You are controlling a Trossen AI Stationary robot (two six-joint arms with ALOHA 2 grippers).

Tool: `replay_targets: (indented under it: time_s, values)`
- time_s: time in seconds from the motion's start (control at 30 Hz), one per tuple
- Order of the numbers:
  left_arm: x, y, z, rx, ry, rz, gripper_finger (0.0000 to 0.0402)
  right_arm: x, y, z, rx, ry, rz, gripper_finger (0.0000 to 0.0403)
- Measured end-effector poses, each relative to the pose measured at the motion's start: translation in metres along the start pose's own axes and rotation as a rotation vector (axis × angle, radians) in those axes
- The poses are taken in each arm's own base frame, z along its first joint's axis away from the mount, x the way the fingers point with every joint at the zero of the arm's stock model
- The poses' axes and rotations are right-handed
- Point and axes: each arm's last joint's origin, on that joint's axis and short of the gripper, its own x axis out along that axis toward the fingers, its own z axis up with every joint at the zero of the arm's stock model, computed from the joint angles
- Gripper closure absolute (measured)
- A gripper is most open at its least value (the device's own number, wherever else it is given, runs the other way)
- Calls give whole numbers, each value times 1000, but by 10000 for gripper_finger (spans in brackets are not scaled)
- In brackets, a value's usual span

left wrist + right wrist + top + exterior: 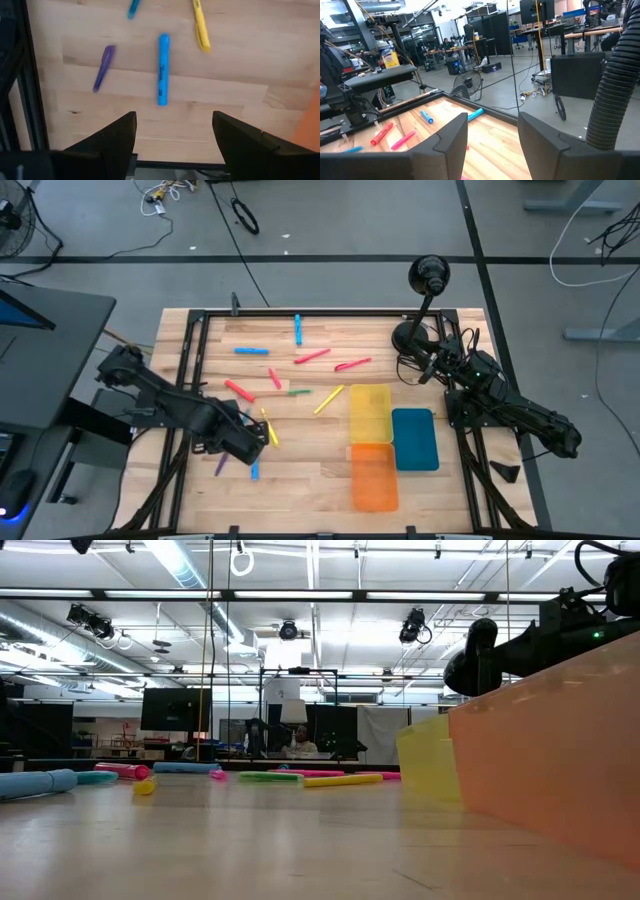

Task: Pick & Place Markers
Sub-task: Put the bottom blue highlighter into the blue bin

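Several markers lie flat and scattered on the wooden table (300, 480). My left gripper (250, 442) hangs open above its near left part, pointing down. Below it in the left wrist view lie a blue marker (163, 69), a purple marker (103, 68) and a yellow marker (200, 25); the open fingers (120, 137) touch none of them. In the high view these are the blue marker (254, 470), the purple marker (221, 465) and the yellow marker (268, 428). My right gripper (435, 370) waits open and level at the far right, holding nothing (492, 135).
A yellow tray (370, 413), a blue tray (414, 439) and an orange tray (373, 477) stand right of centre. More markers lie farther back: blue (297, 330), blue (251, 351), red (312, 357), pink (352, 365), green (297, 392). A black frame (190, 350) borders the table.
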Motion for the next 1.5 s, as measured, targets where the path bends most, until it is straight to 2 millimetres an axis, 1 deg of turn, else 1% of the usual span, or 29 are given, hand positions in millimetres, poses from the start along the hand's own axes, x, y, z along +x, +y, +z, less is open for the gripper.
replay_targets:
  time_s: [0.23,0.4,0.77,1.07,1.3,1.5]
  values:
    - [4,-1,-4,6,-5,4,134,0,0,0,0,0,0,227]
    - [5,-4,-7,60,19,-23,134,0,0,0,0,0,0,227]
    - [5,-6,-8,58,21,-43,134,0,0,0,0,0,0,227]
    - [25,-12,-18,57,33,57,134,0,0,0,0,0,0,227]
    - [44,-18,-26,60,-2,103,134,0,0,0,0,0,0,227]
    - [57,-21,-31,64,-29,135,134,0,0,0,0,0,0,227]
